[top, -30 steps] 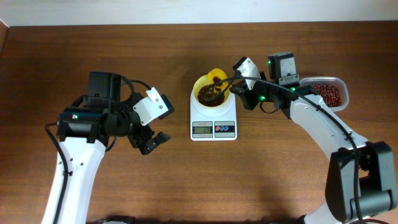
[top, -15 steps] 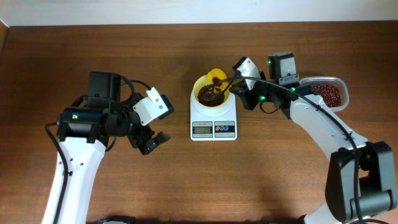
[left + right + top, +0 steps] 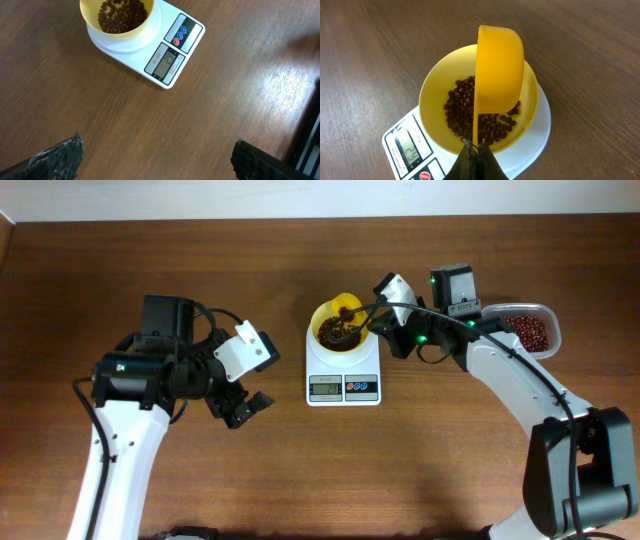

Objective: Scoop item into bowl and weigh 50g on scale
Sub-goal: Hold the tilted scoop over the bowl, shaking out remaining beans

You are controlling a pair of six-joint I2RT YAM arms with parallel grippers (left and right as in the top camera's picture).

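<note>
The pale-yellow bowl (image 3: 337, 328) stands on the white scale (image 3: 343, 376) at the table's middle and holds a heap of dark red-brown beans (image 3: 470, 112). My right gripper (image 3: 476, 150) is shut on the handle of a yellow scoop (image 3: 497, 75). The scoop is tipped on its side over the bowl. The scale's display (image 3: 408, 150) is lit. My left gripper (image 3: 155, 160) is open and empty over bare table, left of the scale. The bowl (image 3: 119, 17) and scale (image 3: 170, 55) also show in the left wrist view.
A clear plastic container (image 3: 530, 330) with more beans stands at the right, behind my right arm. The table's back edge meets a pale wall.
</note>
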